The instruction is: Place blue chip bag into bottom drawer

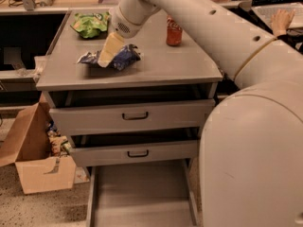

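You would have found your gripper (104, 60) low over the front left part of the grey cabinet top (161, 67), with its cream tip above the blue chip bag (125, 56). Its state could not be determined from this view, so I recorded neither a grasp nor a release. The blue chip bag lay crumpled on the cabinet top, partly covered by the gripper and well above the bottom drawer (142, 193). That drawer stood pulled out at floor level with its flat floor exposed and nothing visible in it. The top drawer (135, 116) and middle drawer (138, 153) each sat slightly ajar. A green chip bag (91, 23) lay at the rear left of the top and a red soda can (173, 30) stood upright at the rear right, both apart from the blue bag. An open cardboard box (33, 167) sat on the floor left of the cabinet.
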You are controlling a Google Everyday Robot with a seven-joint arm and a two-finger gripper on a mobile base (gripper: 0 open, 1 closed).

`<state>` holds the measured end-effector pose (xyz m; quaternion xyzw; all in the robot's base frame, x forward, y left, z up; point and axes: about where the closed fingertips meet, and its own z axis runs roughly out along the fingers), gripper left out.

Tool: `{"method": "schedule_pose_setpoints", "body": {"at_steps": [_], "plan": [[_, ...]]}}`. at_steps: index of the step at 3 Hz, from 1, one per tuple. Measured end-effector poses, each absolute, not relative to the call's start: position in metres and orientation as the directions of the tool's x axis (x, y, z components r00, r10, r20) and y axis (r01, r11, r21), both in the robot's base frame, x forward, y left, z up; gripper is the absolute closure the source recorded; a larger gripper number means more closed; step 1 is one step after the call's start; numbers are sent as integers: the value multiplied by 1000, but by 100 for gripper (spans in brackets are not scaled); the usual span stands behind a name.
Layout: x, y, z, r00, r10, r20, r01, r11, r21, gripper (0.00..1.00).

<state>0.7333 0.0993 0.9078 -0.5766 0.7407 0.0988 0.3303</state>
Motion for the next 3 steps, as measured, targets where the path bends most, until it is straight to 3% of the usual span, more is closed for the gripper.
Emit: {"method": "schedule_pose_setpoints", "body": {"at_steps": [2,3], "plan": [[742,93,874,-167,-815,-555,-918,334,-215,3],[742,93,874,-167,-815,-555,-918,334,-215,27]]}}
